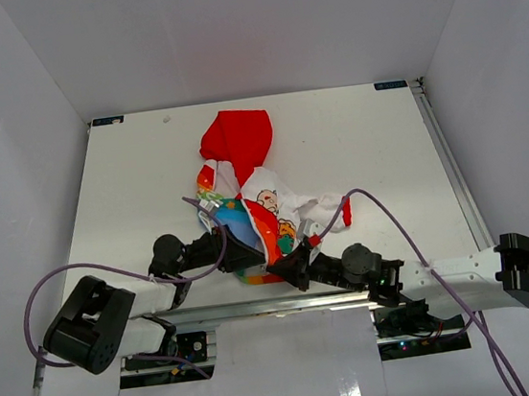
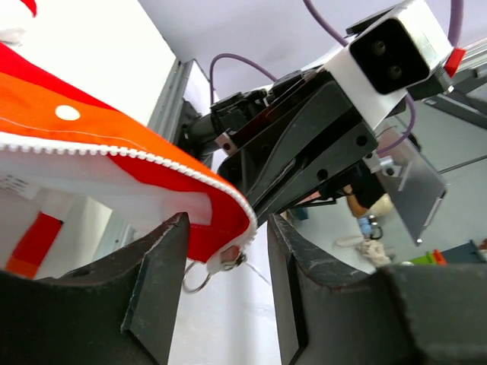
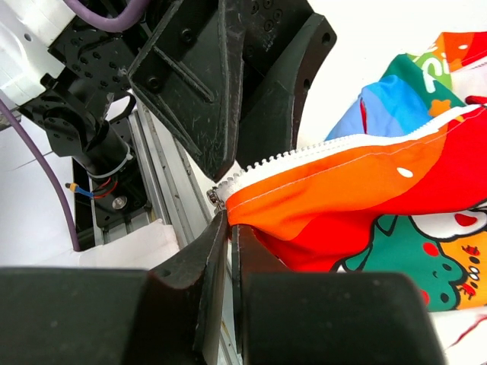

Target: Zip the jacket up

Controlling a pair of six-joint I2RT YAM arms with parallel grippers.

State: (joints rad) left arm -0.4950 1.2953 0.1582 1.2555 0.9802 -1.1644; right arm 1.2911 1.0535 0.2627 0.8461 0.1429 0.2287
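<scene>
While the right hand [image 3: 227, 225] pinches the jacket [image 3: 365, 198] hem tight, the left hand [image 2: 227, 228] stands open around the zipper pull [image 2: 228, 261]; closing off-centre could miss it.

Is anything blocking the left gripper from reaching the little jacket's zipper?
Nothing visible does. The zipper pull of the jacket hangs between the open jaws of the left gripper. The right gripper is shut on the jacket's edge beside it.

Parted left fingers [image 2: 148, 296] flank the orange zippered corner of the jacket [image 2: 91, 137].
</scene>
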